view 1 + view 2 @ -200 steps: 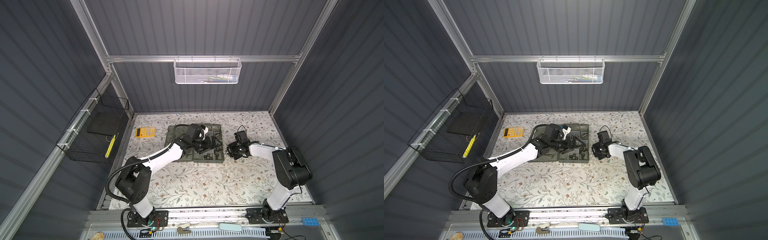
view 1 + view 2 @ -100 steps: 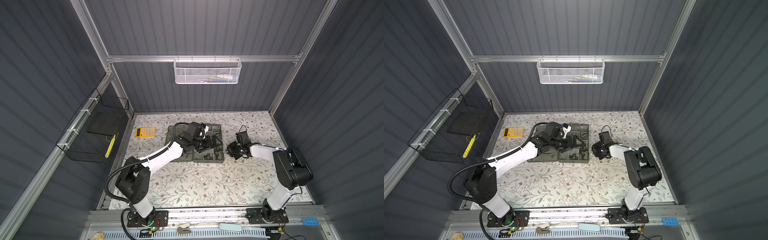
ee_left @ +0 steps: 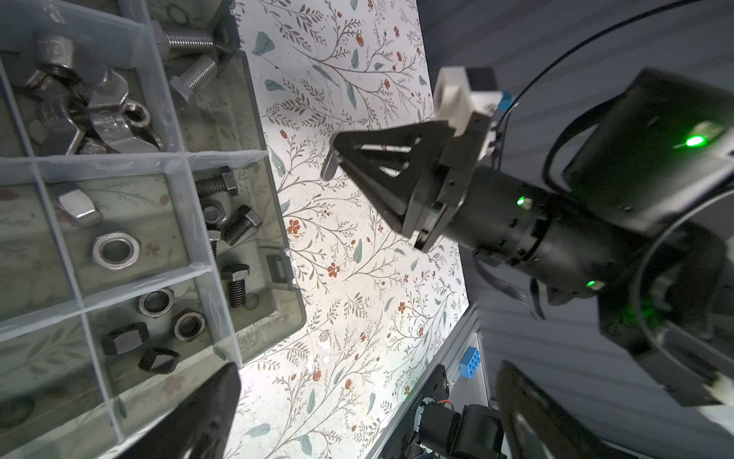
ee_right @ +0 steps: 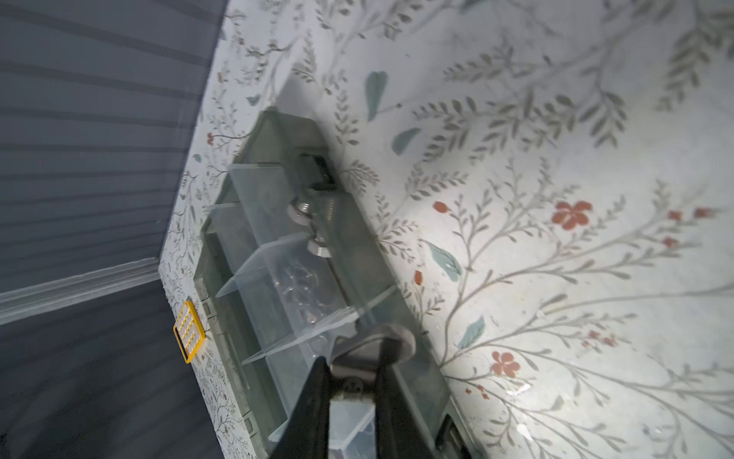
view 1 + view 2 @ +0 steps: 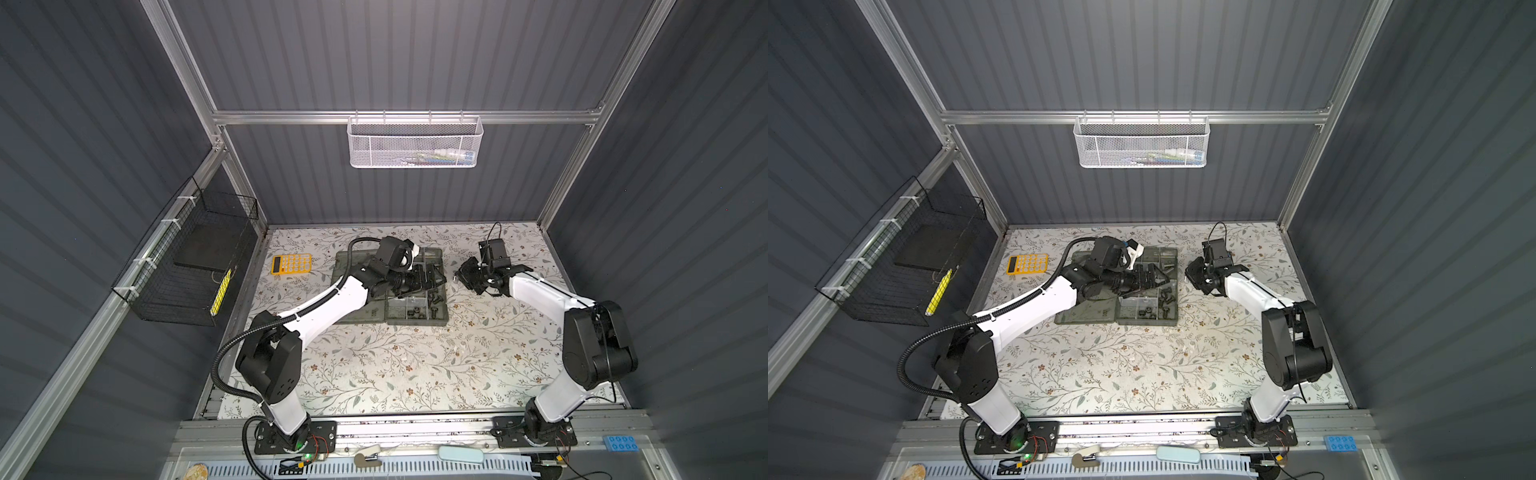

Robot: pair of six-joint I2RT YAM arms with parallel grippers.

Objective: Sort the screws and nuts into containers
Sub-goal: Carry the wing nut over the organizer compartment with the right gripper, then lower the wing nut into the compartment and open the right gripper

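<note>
Silvery and rounded, the small metal piece [image 4: 373,343], nut or screw I cannot tell, is pinched in my right gripper [image 3: 337,158], just beside the translucent grey-green plastic organizer case [image 5: 415,321]. Its clear-walled cells [image 3: 190,222] lie toward my left arm, so I judge the carry goes that way. My left gripper [image 5: 434,279] hovers spread above them.

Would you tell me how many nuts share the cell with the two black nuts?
4 in all: the two black nuts side by side, plus two grey nuts beside them in that cell; none looks hidden.
</note>
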